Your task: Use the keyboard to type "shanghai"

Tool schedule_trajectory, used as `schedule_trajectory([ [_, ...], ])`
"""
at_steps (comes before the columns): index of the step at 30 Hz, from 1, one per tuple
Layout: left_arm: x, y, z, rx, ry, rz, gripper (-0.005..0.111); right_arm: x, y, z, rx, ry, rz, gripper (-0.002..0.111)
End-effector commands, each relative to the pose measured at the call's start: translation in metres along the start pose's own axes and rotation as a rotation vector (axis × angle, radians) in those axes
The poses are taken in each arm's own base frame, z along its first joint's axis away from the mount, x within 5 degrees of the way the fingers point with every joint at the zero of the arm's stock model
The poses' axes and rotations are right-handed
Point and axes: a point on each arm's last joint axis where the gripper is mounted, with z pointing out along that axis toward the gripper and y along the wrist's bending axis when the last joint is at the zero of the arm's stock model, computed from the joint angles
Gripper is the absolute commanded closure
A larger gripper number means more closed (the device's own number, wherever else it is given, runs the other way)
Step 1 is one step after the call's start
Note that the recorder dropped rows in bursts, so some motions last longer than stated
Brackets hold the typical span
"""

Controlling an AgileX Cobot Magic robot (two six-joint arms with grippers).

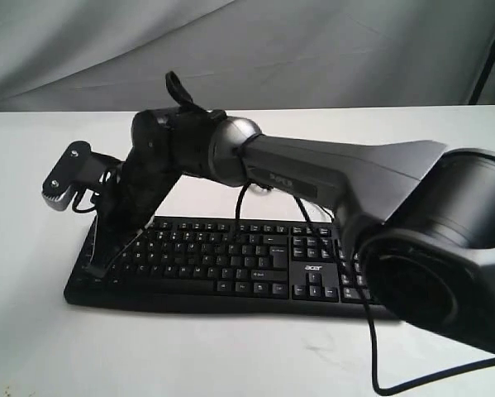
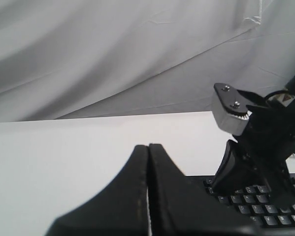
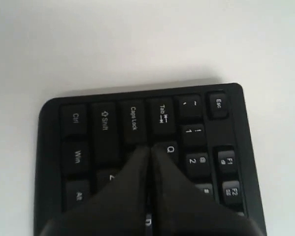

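Okay, surface: plain white table (image 1: pixel 32 331), matte and a bit scuffed toward the lower left of the exterior view.
Room: a wrinkly grey cloth backdrop (image 1: pixel 230 50) fills the whole top of the frame, with a thin dark pole (image 1: pixel 491 50) leaning in the upper right corner.
Keyboard: the black keyboard (image 1: pixel 230 265) lies flat across the lower middle of the exterior view, number pad and white acer logo toward the right. Its left end shows up close in the right wrist view (image 3: pixel 132 118) and a corner of it in the left wrist view (image 2: pixel 265 206).
Right arm: the big grey right arm (image 1: pixel 330 174) comes in from the right edge and stretches over the keyboard to its left end.
Right gripper: the right gripper (image 3: pixel 148 150) has its jaws pressed together, holding nothing, tip down among the keys by Caps Lock and Q. I honestly can't tell if it's pressing one.
Left gripper: the left gripper (image 2: pixel 148 146) also has its jaws together and empty, sitting over bare table beside the keyboard's end.
Cable: a thin black cable (image 1: pixel 369 331) trails down across the lower right of the table.
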Motion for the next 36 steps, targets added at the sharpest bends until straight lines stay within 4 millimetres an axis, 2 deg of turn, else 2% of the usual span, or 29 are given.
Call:
schedule_trajectory([
  [1, 0.000, 0.000, 0.000, 0.007, -0.007, -0.002, 0.107, 0.006, -0.011, -0.028, -0.005, 0.058, 0.016, 0.108],
  [9, 0.000, 0.000, 0.000, 0.007, -0.007, -0.002, 0.107, 0.055, -0.023, -0.058, 0.049, 0.053, 0.166, 0.108],
  [13, 0.000, 0.000, 0.000, 0.007, -0.007, -0.002, 0.107, 0.080, -0.020, -0.064, 0.098, 0.020, 0.225, 0.108],
  [22, 0.000, 0.000, 0.000, 0.007, -0.007, -0.002, 0.107, 0.092, -0.017, -0.050, 0.096, 0.007, 0.247, 0.108],
  [36, 0.000, 0.000, 0.000, 0.007, -0.007, -0.002, 0.107, 0.104, -0.023, -0.048, 0.104, 0.032, 0.268, 0.108],
])
